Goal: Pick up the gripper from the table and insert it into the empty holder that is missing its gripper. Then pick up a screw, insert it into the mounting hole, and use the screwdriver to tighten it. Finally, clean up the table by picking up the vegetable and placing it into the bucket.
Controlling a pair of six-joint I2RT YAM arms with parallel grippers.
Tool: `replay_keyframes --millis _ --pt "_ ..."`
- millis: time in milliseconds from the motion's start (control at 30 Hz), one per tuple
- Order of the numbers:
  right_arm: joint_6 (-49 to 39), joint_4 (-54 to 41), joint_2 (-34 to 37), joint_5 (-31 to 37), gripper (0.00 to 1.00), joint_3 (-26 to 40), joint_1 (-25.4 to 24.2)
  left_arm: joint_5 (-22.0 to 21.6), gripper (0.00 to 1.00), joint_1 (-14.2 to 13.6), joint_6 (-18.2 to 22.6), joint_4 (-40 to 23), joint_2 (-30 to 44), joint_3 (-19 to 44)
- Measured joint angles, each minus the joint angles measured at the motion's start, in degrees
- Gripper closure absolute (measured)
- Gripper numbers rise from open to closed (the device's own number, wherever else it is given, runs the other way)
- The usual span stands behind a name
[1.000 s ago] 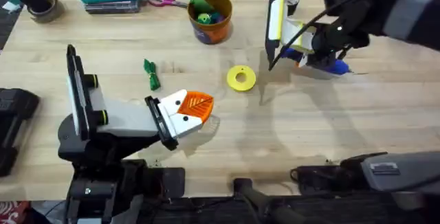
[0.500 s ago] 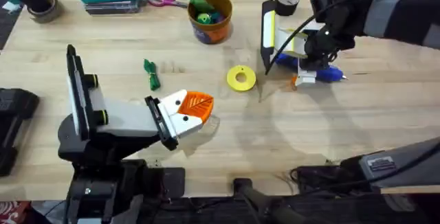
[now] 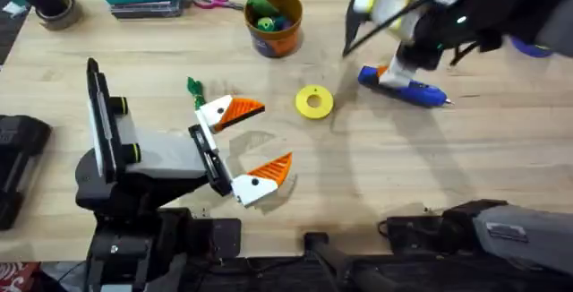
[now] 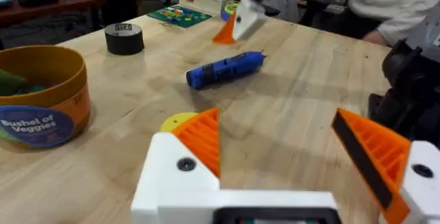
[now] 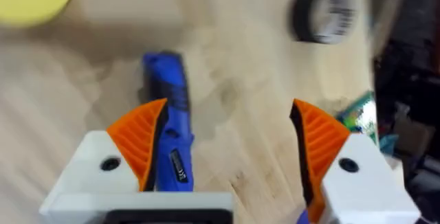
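Progress check, working outward from the arm bases. We see the left tool [image 3: 243, 147] low over the near worktop [image 3: 403, 162] with its two white fingers spread wide, both carrying orange ribbed tips, and nothing between them. In the left wrist view both tips are seated and a dark dot sits in each white block; we cannot tell if that is a screw head or an open hole. We find no loose orange tip and no bare holder, so we judge the fitting step likely finished, with the screw step uncertain.

Just beyond the left tool's upper finger lies the green vegetable [image 3: 197, 97], flat on the wood, apart from everything. It is not in the bucket, so cleanup is not yet done.

Further out sits a yellow disc [image 3: 314, 101]. We cannot make out any screw on or near it.

Right of the disc lies the blue screwdriver [image 3: 402, 88], flat on the worktop, bit pointing away from the disc. The right tool [image 5: 227, 145] hangs above it with fingers wide apart; in the right wrist view the screwdriver passes beside one orange tip but nothing pinches it.

Farthest back, the orange bucket [image 3: 288, 32] stands upright, already holding green and yellow toys. A black tape roll [image 4: 124, 38] sits beyond the screwdriver.

Remaining, in our judgement: vegetable into bucket.
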Motion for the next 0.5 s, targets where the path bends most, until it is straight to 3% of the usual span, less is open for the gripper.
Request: replay_keyframes --millis 133,300,500 --pt "10.42 0.0 -5.65 -0.04 0.005 2.58 0.41 -1.3 0.016 0.0 -0.28 0.47 0.0 0.0" --pt "23.99 -0.81 -14.65 -0.07 0.005 3.71 2.92 -4.27 0.015 0.0 -5.29 5.38 0.0 -0.12" --pt "35.53 -5.77 -23.97 -0.09 0.005 3.78 6.87 -8.78 0.015 0.0 -8.41 4.86 0.35 3.99"
